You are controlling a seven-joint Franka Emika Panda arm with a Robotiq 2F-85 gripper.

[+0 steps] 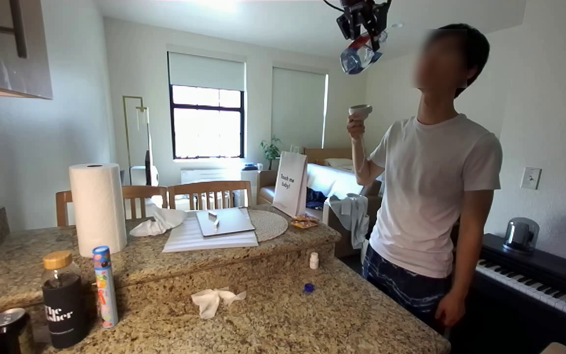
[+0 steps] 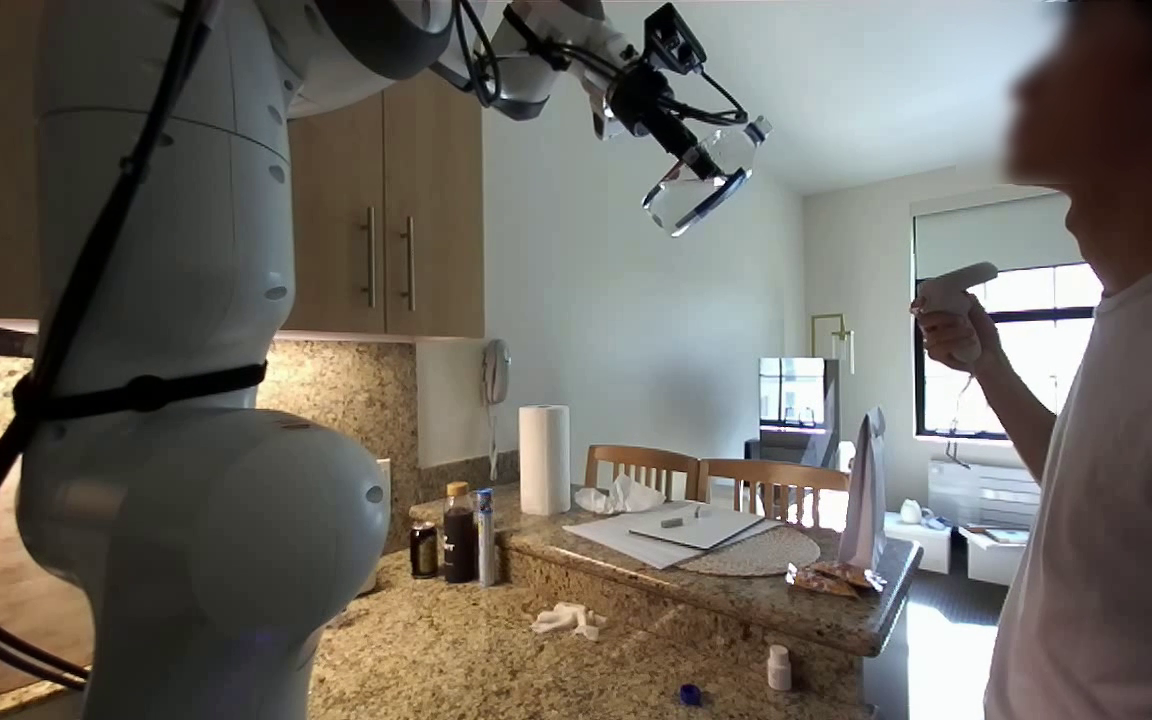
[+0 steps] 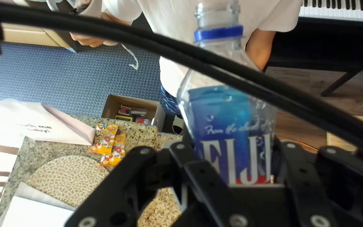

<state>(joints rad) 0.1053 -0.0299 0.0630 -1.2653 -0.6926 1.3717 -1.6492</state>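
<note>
A robot arm (image 2: 196,230) holds a clear plastic bottle (image 3: 228,126) aloft, well above a granite desk (image 2: 406,660), its end effector (image 1: 362,38) pinching the labelled body from both sides. In both exterior views it hangs at a tilt, base low and neck high. The wrist view shows no cap on the threaded neck, only a blue ring (image 3: 219,33) below the threads; whether there is liquid inside is hard to tell. The step in hand looks to be a midair hold, the grip already made. Any move from this pose, it would seem, calls for a steady pinch and a watchful eye on the tilt, since the mouth is uncovered.

Below, a blue cap (image 1: 308,288) lies on the desk's lower tier (image 1: 283,324), near the edge where a man (image 1: 425,196) stands with a white controller (image 1: 360,111) raised. A small white bottle (image 1: 314,261) stands at the foot of the raised tier (image 1: 165,265), close to its corner; a crumpled tissue (image 1: 212,301) rests farther from that edge. On the raised tier, yellow snack packets (image 1: 304,223) sit by the corner nearest the man, just beside a white paper bag (image 1: 289,184), while a paper towel roll (image 1: 99,211) stands toward the opposite end.
</note>
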